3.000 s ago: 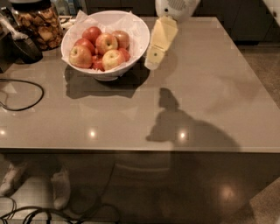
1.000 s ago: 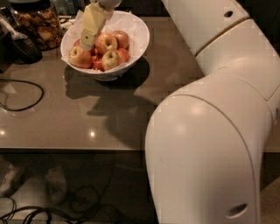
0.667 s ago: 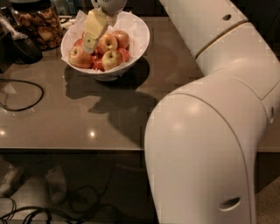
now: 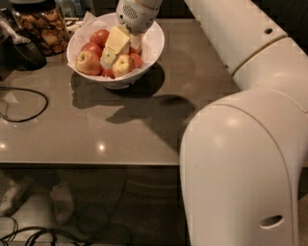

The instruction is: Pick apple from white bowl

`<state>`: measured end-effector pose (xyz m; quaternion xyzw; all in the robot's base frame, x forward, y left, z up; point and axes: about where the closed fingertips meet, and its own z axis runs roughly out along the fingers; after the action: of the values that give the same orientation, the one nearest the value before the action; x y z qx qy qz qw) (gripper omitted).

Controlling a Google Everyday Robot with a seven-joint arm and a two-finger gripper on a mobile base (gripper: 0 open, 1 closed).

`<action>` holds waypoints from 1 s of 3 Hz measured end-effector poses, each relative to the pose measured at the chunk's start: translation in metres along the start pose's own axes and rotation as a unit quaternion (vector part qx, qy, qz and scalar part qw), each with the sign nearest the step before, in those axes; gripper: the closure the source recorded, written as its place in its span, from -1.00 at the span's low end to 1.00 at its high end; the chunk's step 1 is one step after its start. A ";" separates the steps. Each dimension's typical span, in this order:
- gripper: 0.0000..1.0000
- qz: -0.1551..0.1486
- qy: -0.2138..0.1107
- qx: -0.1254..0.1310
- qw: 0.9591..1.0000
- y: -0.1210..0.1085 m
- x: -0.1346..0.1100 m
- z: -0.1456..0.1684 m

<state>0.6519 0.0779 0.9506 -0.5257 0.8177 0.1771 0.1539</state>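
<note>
The white bowl (image 4: 155,48) stands at the back left of the grey table (image 4: 144,129), lined with white paper and holding several apples. A yellow apple with red blush (image 4: 88,62) lies at the bowl's left, another (image 4: 123,65) at its front, and a redder one (image 4: 99,37) at the back. My gripper (image 4: 115,50) reaches down into the middle of the bowl among the apples, its cream tip between the two yellow apples. Its grey wrist (image 4: 132,12) is above the bowl's far rim.
A glass jar of brown snacks (image 4: 41,24) stands left of the bowl, next to a dark object (image 4: 21,50). A black cable (image 4: 24,103) loops on the table's left. My large white arm (image 4: 240,144) fills the right side. The table's front edge (image 4: 96,165) runs below.
The gripper swung from the right of the bowl to over it, then dropped lower among the apples. The arm now covers the right of the view.
</note>
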 end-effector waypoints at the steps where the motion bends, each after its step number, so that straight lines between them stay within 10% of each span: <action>1: -0.76 0.018 -0.009 -0.022 1.000 0.001 0.008 0.004; 3: -0.72 0.024 -0.016 -0.023 0.999 -0.009 0.003 0.000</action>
<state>0.6593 0.0724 0.9479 -0.5062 0.8234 0.2081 0.1500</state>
